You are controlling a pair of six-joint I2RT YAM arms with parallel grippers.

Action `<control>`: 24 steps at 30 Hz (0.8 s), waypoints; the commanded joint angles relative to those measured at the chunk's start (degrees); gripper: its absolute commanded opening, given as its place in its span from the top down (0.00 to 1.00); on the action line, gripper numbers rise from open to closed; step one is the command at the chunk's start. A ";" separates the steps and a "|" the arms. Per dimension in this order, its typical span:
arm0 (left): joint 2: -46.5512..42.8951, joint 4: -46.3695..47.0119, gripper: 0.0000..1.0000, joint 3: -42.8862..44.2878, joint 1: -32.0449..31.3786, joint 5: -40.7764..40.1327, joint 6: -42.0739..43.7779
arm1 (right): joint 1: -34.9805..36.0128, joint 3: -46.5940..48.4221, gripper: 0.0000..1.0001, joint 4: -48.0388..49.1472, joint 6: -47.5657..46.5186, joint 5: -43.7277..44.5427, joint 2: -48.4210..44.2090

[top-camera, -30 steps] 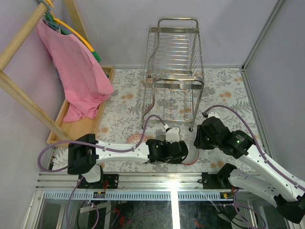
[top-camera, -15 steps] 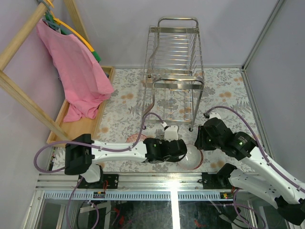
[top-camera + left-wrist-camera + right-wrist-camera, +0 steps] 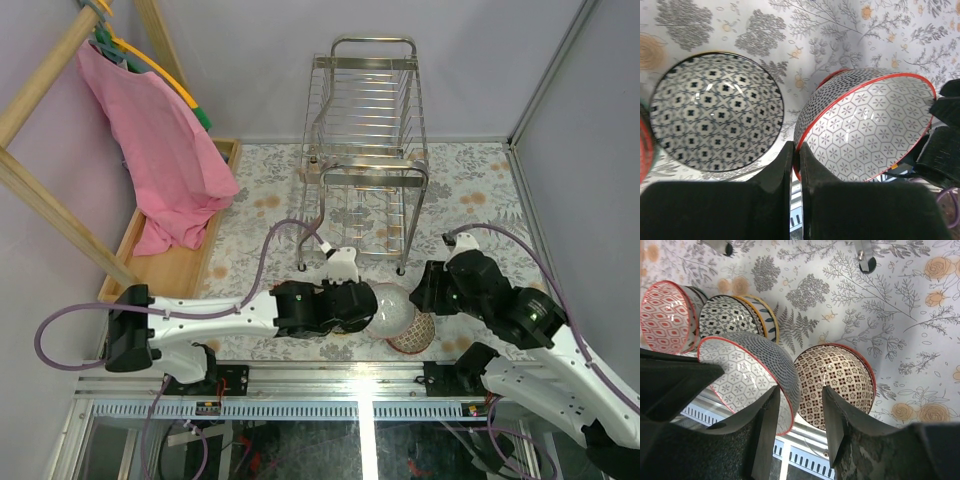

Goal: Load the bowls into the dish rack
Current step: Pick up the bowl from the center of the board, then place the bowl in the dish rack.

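The left gripper (image 3: 795, 150) is pinched shut on the rim of the red-rimmed bowl (image 3: 870, 130), which is tipped up near the table's front. The right gripper (image 3: 799, 390) is half open and holds nothing. Best to hold tight, go slowly, and slide it edge-first into the dish rack (image 3: 365, 150).

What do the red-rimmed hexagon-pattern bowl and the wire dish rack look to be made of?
The red-rimmed bowl looks like glazed ceramic: bright glints sit on its printed inside, and the rim is thick and smooth. The dish rack looks like metal wire, probably chromed or polished steel: thin, bright rods with a mirror-like shine.
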 commanded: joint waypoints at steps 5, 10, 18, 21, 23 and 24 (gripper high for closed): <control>-13.21 -8.18 1.00 -2.50 -1.07 -12.56 0.50 | 0.50 3.97 0.53 -1.04 1.26 -0.83 -3.19; -26.12 -13.88 1.00 -6.21 -1.20 -17.62 -1.74 | 0.43 5.20 0.53 -1.26 2.69 -1.89 -5.04; -33.98 -24.21 1.00 -6.24 1.11 -28.16 -3.45 | 0.46 6.45 0.53 -1.21 3.13 -3.36 -4.40; -34.18 -28.07 1.00 -4.73 5.34 -29.59 -3.20 | 0.50 6.52 0.53 -1.21 3.20 -3.71 -4.20; -35.37 -28.75 1.00 -4.31 8.59 -29.80 -2.09 | 0.48 6.85 0.53 -1.47 3.20 -3.82 -4.12; -36.15 -28.15 1.00 -4.34 10.01 -29.75 -0.67 | 0.46 7.09 0.53 -1.62 3.22 -3.82 -3.97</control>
